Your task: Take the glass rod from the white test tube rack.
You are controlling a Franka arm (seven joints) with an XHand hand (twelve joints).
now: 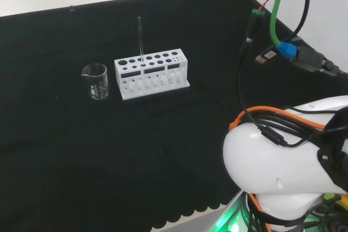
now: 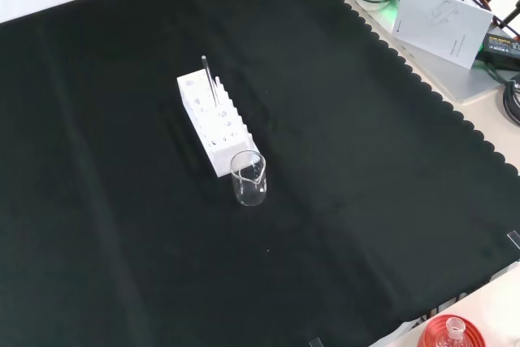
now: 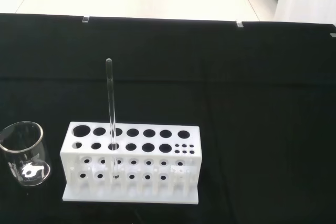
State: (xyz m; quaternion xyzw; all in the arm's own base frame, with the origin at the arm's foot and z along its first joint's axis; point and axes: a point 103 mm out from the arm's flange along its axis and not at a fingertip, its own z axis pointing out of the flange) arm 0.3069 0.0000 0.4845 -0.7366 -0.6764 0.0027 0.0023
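Observation:
A white test tube rack (image 1: 151,74) (image 2: 216,123) (image 3: 132,162) stands on the black cloth near the middle of the bench. A thin clear glass rod (image 1: 140,39) (image 2: 208,79) (image 3: 111,106) stands upright in one of its holes, in the head view toward the rack's left end. In the wrist view the rack and rod lie some way ahead of the camera. In the head view the arm's white links (image 1: 288,161) are at the lower right, well away from the rack.
A small clear glass beaker (image 1: 96,81) (image 2: 249,177) (image 3: 25,153) stands just beside the rack's end, apart from it. In the front view a red ribbed stand with a flask (image 2: 452,334) sits off the cloth at the bottom right. Cables and papers lie at the top right.

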